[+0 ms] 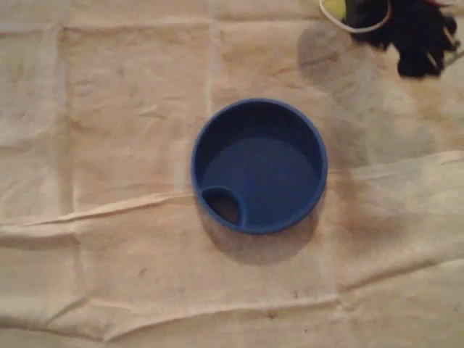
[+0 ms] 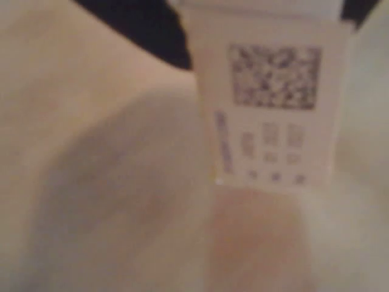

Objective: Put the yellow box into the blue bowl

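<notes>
Overhead view: the blue bowl is seen upright on a creased beige cloth, with a small pocket moulded inside its lower-left rim. The yellow box is recorded only as a yellow patch at the top edge, up and to the right of the bowl and well apart from it. The black gripper is found just beside that patch, crossed by a white cable loop.

Wrist view, blurred: a white box face with a square matrix code and small printed marks is seen close up, above the cloth. Whether the jaws are clamped on the box cannot be told.
</notes>
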### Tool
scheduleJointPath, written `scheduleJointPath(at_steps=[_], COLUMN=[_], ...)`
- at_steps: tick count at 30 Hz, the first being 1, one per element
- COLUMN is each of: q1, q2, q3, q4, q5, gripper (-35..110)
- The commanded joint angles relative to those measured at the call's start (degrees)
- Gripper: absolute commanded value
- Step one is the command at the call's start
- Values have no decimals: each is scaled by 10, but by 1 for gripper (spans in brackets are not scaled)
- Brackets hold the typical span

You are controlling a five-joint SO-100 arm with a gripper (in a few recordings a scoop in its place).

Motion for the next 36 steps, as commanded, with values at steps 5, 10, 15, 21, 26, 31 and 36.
scheduleJointPath(at_steps=[5, 10, 15, 21, 26, 31, 36], q1=[1, 2, 3, 57, 109, 132, 149], q2=[50, 40, 29, -61, -153, -225, -295], q3=[-81, -207, -315, -399, -478, -586, -700], q4=[38, 41, 40, 40, 39, 34, 34], q5=[-4, -4, -4, -4, -9, -47, -75], gripper=[0, 0, 0, 0, 0, 0, 0])
